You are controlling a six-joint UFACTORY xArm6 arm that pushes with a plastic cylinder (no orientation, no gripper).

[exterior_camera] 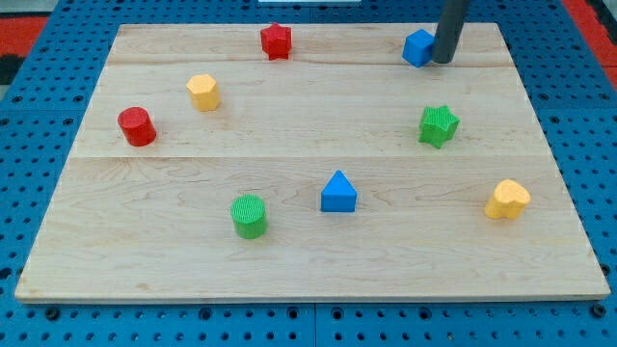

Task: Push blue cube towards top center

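While our tip (442,60), a bare rod clamping nothing, touches the right side of the blue cube (418,47) near the board's top right, we risk an off-centre push spinning it off the wooden board (289,260).

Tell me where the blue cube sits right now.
The blue cube sits near the board's top edge, right of centre, with my tip touching its right side; the green star lies below it.
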